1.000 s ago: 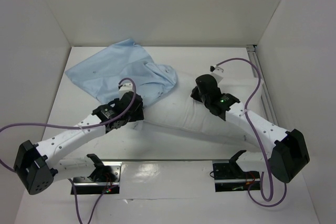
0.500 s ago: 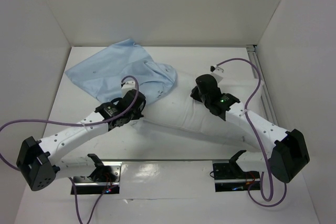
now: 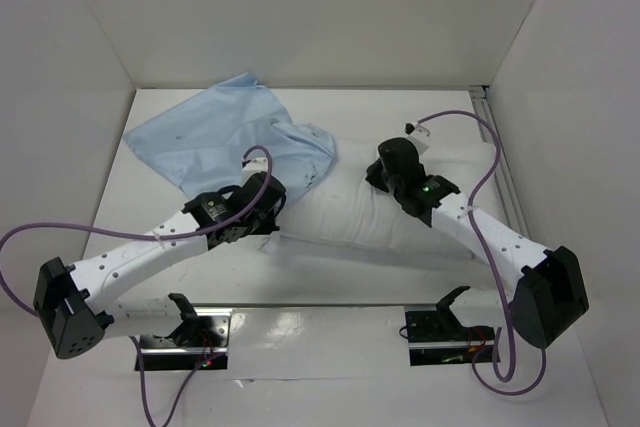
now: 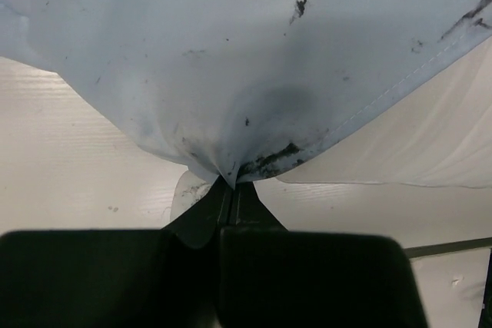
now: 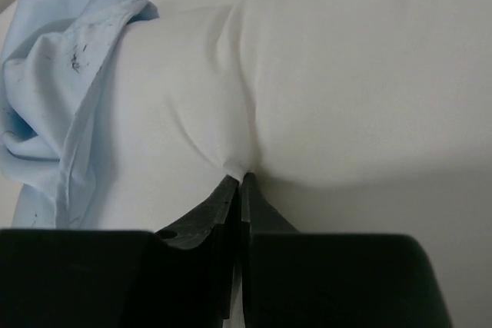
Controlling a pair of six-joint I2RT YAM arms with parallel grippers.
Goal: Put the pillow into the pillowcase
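Observation:
The pale blue pillowcase point(image 3: 205, 132) lies at the far left, its open end bunched over the left end of the white pillow point(image 3: 350, 212), which stretches across the middle. My left gripper point(image 3: 274, 197) is shut on a fold of the pillowcase point(image 4: 231, 51), the fabric rising in a tent from the fingertips of the left gripper point(image 4: 231, 180). My right gripper point(image 3: 380, 167) sits on the pillow's top. Its jaws pinch a small peak of the pillow point(image 5: 323, 74) at the tips of the right gripper point(image 5: 241, 177). The pillowcase point(image 5: 54, 74) hem wraps the pillow's far end.
White walls close in the table point(image 3: 400, 112) on three sides. A metal rail point(image 3: 500, 162) runs along the right edge. Purple cables point(image 3: 470, 117) loop over both arms. The arms' black mounts point(image 3: 190, 327) stand at the near edge.
My left gripper has shut on the pillowcase and shifted right, dragging its hem over the pillow's end. My right gripper has barely moved.

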